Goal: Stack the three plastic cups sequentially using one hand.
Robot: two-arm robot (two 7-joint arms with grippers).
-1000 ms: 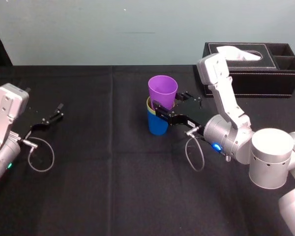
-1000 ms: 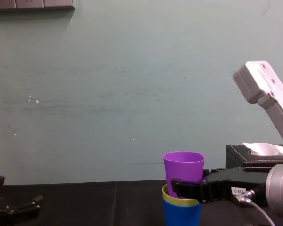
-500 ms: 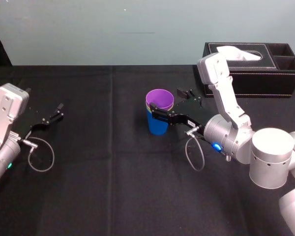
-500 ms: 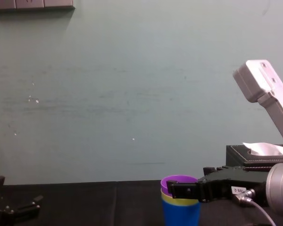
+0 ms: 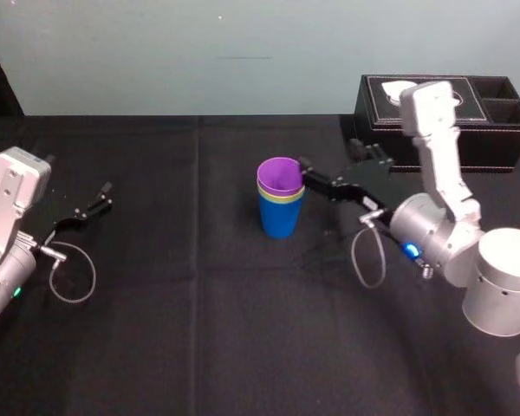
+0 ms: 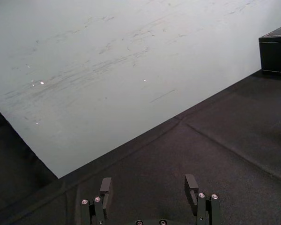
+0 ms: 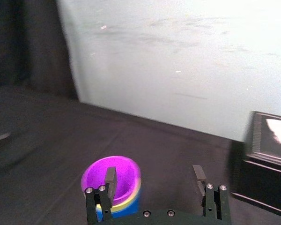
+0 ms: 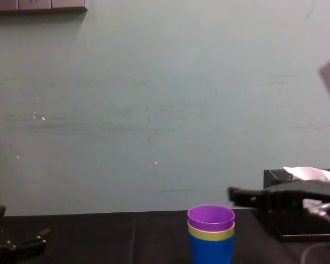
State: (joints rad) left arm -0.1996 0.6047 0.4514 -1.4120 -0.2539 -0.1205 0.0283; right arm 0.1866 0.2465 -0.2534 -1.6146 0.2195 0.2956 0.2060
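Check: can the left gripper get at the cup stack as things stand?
Probably yes: bare table lies between the open left gripper and the stack, and the right gripper sits on its far side, apart. Reach unproven.

I see a black tissue box (image 5: 501, 139) at the desk's (image 5: 191, 338) far right corner, white tissue (image 8: 311, 174) poking from its top.

Pale green wall (image 8: 154, 110), black-clothed table (image 5: 199, 329)
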